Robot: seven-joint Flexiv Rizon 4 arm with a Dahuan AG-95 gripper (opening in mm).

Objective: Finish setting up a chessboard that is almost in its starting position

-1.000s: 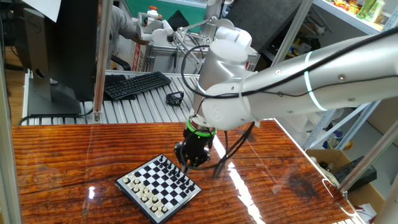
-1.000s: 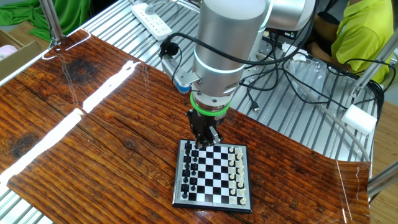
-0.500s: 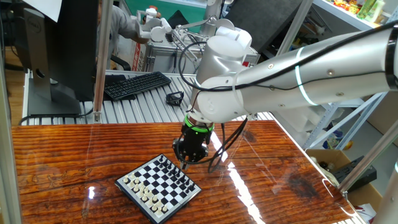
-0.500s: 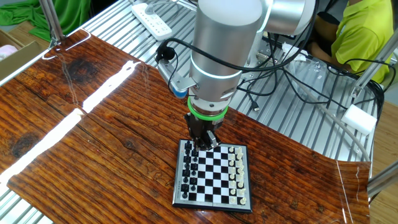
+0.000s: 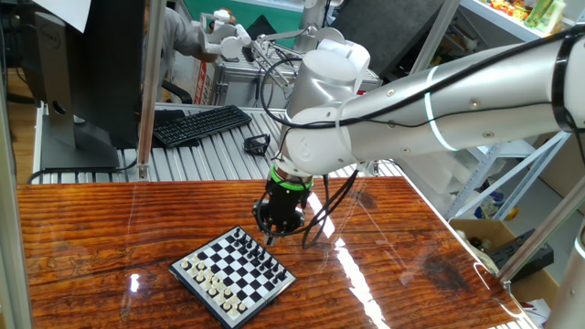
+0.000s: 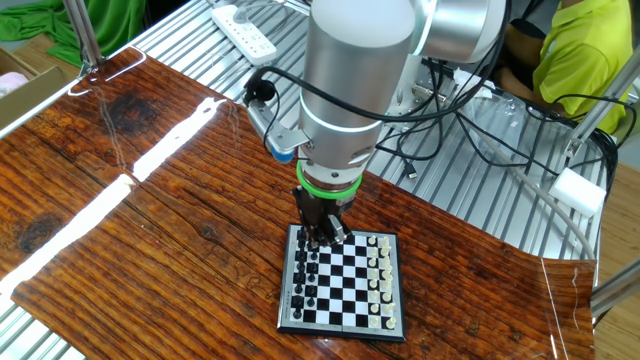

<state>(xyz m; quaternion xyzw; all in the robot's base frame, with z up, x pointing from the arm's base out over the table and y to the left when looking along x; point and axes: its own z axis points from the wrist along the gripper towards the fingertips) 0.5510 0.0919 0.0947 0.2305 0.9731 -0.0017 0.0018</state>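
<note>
End effector closed, contents not discernible, over chessboard black-piece edge. Lower vertically; avoid toppling neighbouring pieces.

Gripper hangs pointing down, jaws pinched together, right over the black-piece edge of the chessboard; piece rows line both opposite edges, mid squares bare. Wooden table around the board gives open room. Behind: keyboard, metal post, cables, power strip on slatted surface.
</note>
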